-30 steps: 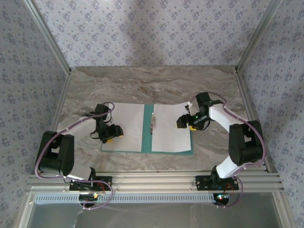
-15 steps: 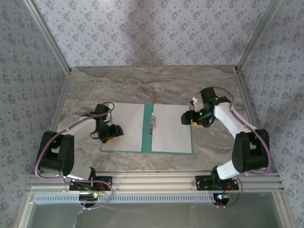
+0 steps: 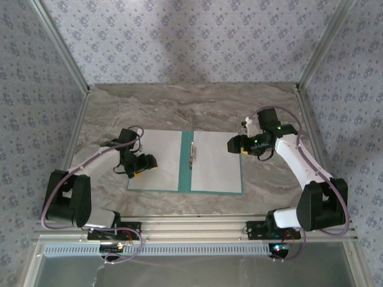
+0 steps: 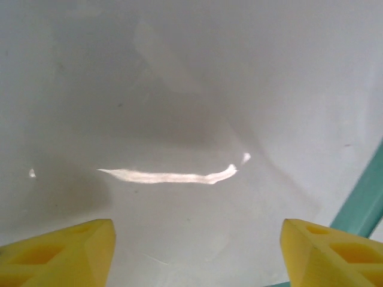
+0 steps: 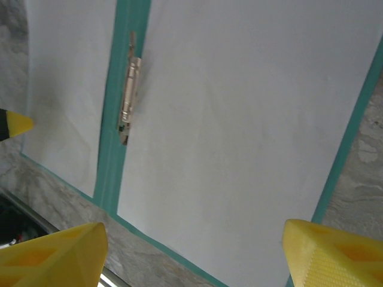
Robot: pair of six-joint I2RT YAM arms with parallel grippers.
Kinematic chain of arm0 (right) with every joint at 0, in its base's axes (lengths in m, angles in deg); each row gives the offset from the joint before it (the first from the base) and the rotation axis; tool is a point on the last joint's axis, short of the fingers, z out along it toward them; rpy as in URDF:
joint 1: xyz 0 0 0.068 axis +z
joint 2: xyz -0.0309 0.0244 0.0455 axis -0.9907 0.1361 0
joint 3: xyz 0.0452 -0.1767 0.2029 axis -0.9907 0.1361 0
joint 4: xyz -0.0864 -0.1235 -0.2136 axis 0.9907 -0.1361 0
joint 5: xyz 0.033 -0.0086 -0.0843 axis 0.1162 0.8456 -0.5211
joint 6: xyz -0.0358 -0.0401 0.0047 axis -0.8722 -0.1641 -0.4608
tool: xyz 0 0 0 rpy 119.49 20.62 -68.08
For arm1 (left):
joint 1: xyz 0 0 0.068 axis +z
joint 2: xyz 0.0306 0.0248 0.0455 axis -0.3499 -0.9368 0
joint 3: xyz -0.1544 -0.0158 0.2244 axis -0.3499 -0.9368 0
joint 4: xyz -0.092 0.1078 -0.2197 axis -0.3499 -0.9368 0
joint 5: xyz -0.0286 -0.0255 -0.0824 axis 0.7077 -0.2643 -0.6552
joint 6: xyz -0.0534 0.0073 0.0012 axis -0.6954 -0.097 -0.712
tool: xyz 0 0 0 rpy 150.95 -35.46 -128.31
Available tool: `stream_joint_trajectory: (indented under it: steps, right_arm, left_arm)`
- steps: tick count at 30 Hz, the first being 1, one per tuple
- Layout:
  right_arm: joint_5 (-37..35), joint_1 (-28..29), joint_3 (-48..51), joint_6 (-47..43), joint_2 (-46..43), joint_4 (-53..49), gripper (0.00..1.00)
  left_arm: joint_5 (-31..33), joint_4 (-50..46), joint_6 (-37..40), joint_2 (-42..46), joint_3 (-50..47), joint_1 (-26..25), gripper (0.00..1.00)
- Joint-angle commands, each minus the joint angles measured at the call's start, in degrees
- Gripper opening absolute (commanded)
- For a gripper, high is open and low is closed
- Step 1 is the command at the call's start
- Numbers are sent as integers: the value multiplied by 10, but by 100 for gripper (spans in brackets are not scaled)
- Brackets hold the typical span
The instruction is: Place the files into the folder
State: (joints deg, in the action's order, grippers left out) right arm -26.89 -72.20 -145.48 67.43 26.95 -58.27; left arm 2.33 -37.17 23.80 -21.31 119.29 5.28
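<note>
The folder (image 3: 185, 173) lay open flat on the table (image 3: 179, 107), one of the files (image 3: 160, 158) on each half, the clip (image 3: 192, 152) on the centre fold. The left gripper (image 3: 145, 165) stood released over the left-hand file; the right gripper (image 3: 233, 145) was released, empty, at the folder's right edge

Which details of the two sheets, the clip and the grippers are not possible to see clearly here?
- Top view: the left gripper covers the left sheet's edge, so contact there is hidden.
- Left wrist view: its fingers are cut off by the bottom edge; the sheet looks blurred.
- Right wrist view: whether the clip pins the right sheet is too fine to tell.
</note>
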Motion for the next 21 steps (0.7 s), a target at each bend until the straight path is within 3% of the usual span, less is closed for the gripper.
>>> stream_joint_trajectory:
  steps: [1, 10, 21]
  right_arm:
    - [33, -5, 10, 19, -19, 13, 78]
    - [77, -6, 47, 51, -55, 69, 77]
    - [111, -8, 115, 103, -104, 145, 77]
  left_arm:
    - [6, -19, -4, 30, 37, -16, 79]
    - [7, 43, 19, 33, 102, -68, 84]
    - [-51, 120, 97, -133, 236, -123, 81]
